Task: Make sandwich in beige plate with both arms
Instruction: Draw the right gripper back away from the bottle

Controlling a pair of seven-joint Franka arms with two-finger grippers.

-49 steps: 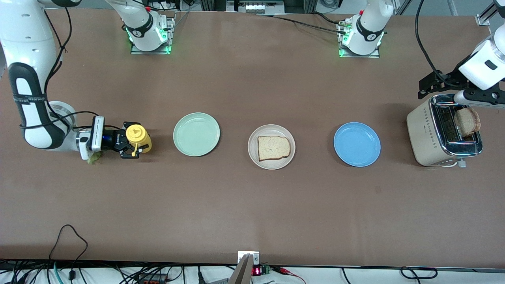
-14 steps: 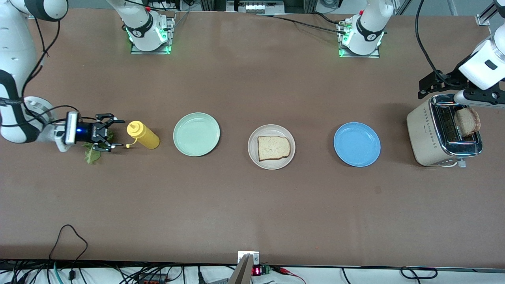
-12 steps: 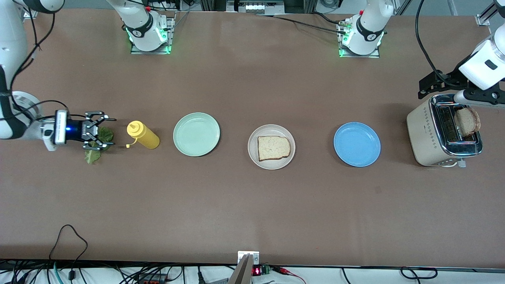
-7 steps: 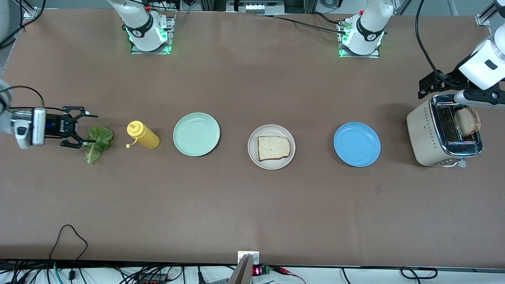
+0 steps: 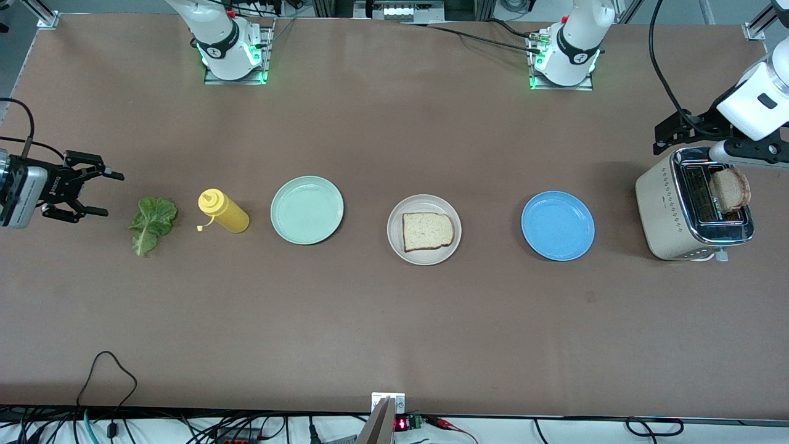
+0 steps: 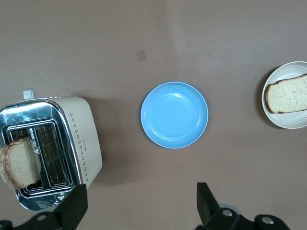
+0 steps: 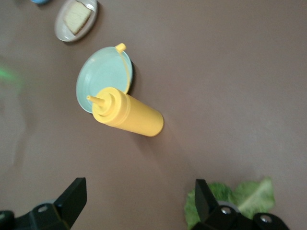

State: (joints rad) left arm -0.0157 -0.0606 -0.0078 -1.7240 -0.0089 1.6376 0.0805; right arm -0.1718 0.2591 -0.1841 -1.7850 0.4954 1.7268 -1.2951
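Beige plate (image 5: 424, 207) is holding just one bread slice (image 5: 428, 231), while the lettuce (image 5: 150, 223) is lying untouched toward the right arm's end by the wide, empty right pincer (image 5: 92, 194), and the second slice (image 5: 729, 190) is sitting in the toaster (image 5: 669, 206) under the wide, empty left pincer (image 6: 139, 208).

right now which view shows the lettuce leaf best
The front view: the whole lettuce leaf lies flat on the table, beside the yellow bottle, toward the right arm's end. The right wrist view catches only part of it past a finger of the gripper. The left wrist view misses it.
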